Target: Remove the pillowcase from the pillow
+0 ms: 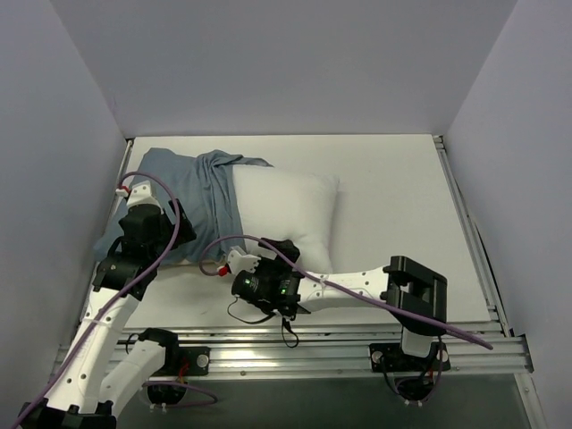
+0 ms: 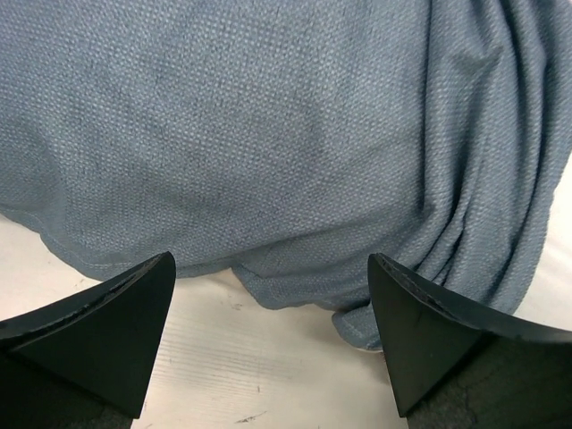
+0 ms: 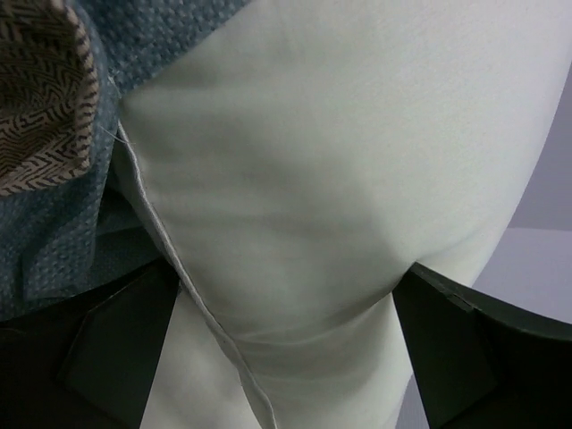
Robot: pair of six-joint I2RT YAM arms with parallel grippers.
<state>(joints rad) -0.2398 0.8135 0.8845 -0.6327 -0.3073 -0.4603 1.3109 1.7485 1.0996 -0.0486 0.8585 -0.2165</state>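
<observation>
Jaws of the left gripper [image 2: 273, 268] stand released, spread over the table [image 2: 223, 349] just short of the pillowcase [image 1: 192, 192] hem. The right gripper [image 3: 286, 277] is spread wide too, straddling the pillow [image 1: 286, 210] edge. In the top view the pillowcase bunches left of centre, covering the pillow's left end.

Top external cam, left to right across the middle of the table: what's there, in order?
pillowcase → pillow → table → metal rail at the table's right edge
</observation>
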